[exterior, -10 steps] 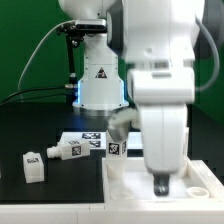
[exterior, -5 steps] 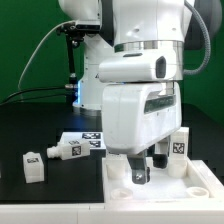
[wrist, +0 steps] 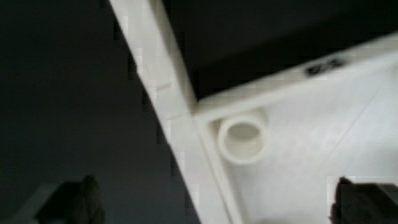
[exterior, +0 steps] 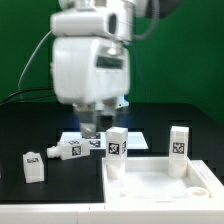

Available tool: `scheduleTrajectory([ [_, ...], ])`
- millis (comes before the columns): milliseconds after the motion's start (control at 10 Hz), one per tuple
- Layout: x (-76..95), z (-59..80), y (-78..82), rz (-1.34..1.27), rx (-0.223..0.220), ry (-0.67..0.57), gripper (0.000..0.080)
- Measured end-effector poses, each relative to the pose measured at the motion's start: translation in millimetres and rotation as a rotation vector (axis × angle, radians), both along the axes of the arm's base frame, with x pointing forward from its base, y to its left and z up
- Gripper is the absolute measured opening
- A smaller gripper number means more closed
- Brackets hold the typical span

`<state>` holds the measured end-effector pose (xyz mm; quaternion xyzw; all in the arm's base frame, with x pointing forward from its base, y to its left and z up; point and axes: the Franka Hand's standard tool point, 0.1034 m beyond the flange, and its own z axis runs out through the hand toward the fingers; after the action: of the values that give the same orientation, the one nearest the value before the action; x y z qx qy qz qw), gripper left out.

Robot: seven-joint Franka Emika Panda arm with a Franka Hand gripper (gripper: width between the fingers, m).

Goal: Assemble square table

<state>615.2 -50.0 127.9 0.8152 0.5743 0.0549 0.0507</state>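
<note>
We see the tool (wrist: 217,200) wide open and empty, raised near the marker board (exterior: 88,140). The white slab (exterior: 155,185) lies on the black tabletop (exterior: 60,192) toward the exterior view's right, with two upright legs (exterior: 117,146) at its far corners. Two loose legs (exterior: 32,166) lie at the left.

The square table (wrist: 329,150) shows one corner: a raised white rim (wrist: 164,90) with a round socket (wrist: 244,140) just inside it. Black counter (wrist: 63,90) lies outside the rim. The gripper (wrist: 217,200) is spread wide, with dark fingertips (wrist: 71,200) on either side of the rim.
</note>
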Motion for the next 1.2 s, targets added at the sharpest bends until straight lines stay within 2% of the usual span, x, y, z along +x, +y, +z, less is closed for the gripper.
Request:
scheduleTrajectory([
  [300, 0.0, -3.0, 0.5, -0.005, 0.001, 0.004, 0.0649],
  [400, -6.2, -6.2, -5.1, 0.028, -0.005, 0.015, 0.0649],
  [700, -64.3, -25.1, -49.6, 0.218, -0.037, 0.048, 0.0649],
  [800, -78.1, -30.4, -61.0, 0.251, -0.024, 0.074, 0.0649],
  [900, -79.3, -31.1, -58.2, 0.160, -0.005, 0.084, 0.0649],
  [1200, -79.5, -31.7, -58.3, 0.159, -0.007, 0.085, 0.0649],
])
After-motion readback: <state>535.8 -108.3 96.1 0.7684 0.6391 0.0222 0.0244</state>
